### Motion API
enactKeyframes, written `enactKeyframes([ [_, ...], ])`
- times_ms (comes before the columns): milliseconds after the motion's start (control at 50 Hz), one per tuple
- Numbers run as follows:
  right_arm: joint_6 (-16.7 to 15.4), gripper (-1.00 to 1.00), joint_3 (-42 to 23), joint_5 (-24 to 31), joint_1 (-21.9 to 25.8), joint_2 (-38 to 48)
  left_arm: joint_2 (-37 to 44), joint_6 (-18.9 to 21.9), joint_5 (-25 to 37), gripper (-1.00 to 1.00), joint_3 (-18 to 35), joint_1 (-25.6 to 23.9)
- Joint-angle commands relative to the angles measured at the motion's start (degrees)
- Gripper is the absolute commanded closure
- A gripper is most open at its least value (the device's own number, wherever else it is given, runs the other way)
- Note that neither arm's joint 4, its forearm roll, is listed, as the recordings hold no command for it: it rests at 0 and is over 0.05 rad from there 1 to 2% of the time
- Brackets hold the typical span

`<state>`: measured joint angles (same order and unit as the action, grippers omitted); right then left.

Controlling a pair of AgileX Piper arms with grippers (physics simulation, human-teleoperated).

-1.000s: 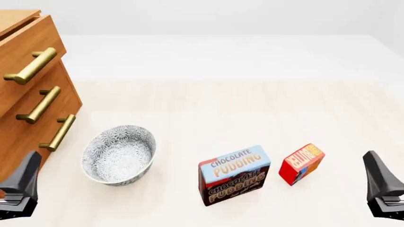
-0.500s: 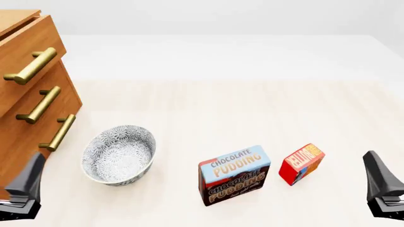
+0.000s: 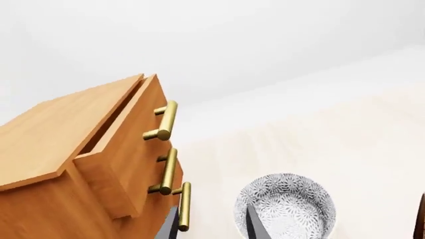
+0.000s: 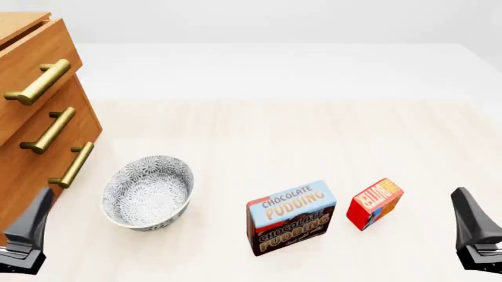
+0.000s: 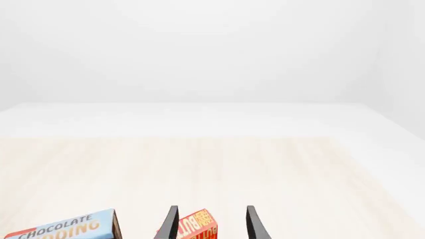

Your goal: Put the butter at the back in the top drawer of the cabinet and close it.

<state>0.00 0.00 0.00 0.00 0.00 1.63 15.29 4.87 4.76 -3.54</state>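
The butter (image 4: 375,202) is a small red box with orange lettering, standing on the table right of the pudding box. It also shows as the butter (image 5: 194,228) low in the right wrist view, in line with the gap between the fingers but ahead of them. My right gripper (image 4: 475,236) hangs open at the near right, apart from the butter. The cabinet (image 4: 17,154) stands at the left. Its top drawer (image 3: 126,144) is pulled out a little, brass handle (image 4: 37,82) facing the table. My left gripper (image 4: 28,234) is open and empty, near the cabinet's lower corner.
A brown-and-blue Chocolate Pudding box (image 4: 291,216) stands left of the butter. A patterned grey bowl (image 4: 147,191) sits between it and the cabinet. Two lower drawers (image 4: 47,141) with like handles are shut. The pale table (image 4: 283,129) stretches back.
My left gripper has shifted slightly and sunk a little near the cabinet. The right gripper, boxes and bowl stay where they were.
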Motion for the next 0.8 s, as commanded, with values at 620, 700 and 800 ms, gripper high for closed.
enactKeyframes([
  [620, 0.00, -1.00, 0.00, 0.00, 0.00, 0.00, 5.48, 17.02, 6.65, -1.00, 11.10, -4.18],
  [700, 0.00, -1.00, 0.00, 0.00, 0.00, 0.00, 6.33, 19.07, 7.13, -1.00, 12.17, -4.45],
  [800, 0.00, -1.00, 0.00, 0.00, 0.00, 0.00, 7.07, 21.03, 7.57, -1.00, 12.94, -4.73],
])
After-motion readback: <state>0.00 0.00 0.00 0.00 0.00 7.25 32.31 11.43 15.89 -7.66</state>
